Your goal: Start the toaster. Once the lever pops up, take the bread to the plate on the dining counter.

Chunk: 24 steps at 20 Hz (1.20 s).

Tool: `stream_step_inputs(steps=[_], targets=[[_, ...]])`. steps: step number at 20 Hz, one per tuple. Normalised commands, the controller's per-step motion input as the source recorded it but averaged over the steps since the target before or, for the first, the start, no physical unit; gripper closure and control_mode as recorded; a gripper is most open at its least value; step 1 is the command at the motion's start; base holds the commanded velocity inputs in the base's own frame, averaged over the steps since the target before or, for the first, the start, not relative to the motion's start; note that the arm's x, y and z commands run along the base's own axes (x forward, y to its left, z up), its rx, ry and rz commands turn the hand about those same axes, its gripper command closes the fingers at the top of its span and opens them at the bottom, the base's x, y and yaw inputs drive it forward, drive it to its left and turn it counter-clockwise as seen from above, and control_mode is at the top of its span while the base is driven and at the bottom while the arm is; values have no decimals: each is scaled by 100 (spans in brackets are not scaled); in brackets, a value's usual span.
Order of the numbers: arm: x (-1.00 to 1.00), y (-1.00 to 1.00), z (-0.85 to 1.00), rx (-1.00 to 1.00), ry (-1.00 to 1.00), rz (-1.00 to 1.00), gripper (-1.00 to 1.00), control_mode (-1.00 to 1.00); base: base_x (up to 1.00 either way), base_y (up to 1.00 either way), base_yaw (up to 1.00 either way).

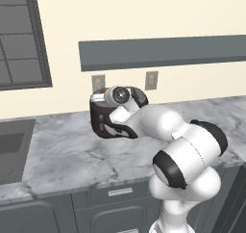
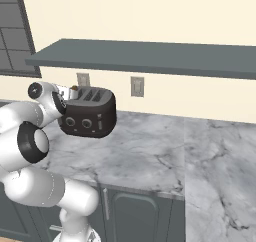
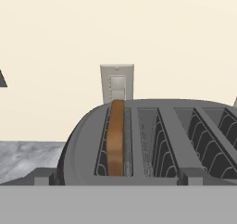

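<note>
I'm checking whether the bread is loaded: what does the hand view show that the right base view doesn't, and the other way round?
Hand view: the bread standing on edge in the toaster's leftmost slot, the other slots bare wire racks.

Right base view: the toaster's front with two knobs, the arm's wrist beside its left end, the shelf above, and the marble worktop running right.

Both: the toaster and a wall outlet behind it.

1. The arm's white links cover most of the toaster (image 1: 100, 123) in the left base view;
2. in the hand view its right-hand slots run off the edge;
3. the bread (image 3: 115, 137) stands edge-on, its lower part sunk in the slot.
</note>
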Motion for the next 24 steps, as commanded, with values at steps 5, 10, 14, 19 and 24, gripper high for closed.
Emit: stream_step_inputs(steps=[5, 10, 14, 19, 24], targets=[[0, 0, 0, 0, 0, 0, -100, -100, 0, 0, 0], [0, 0, 0, 0, 0, 0, -100, -100, 0, 0, 0], [0, 0, 0, 0, 0, 0, -100, -100, 0, 0, 0], [0, 0, 0, 0, 0, 0, -100, -100, 0, 0, 0], [0, 0, 0, 0, 0, 0, -100, -100, 0, 0, 0]])
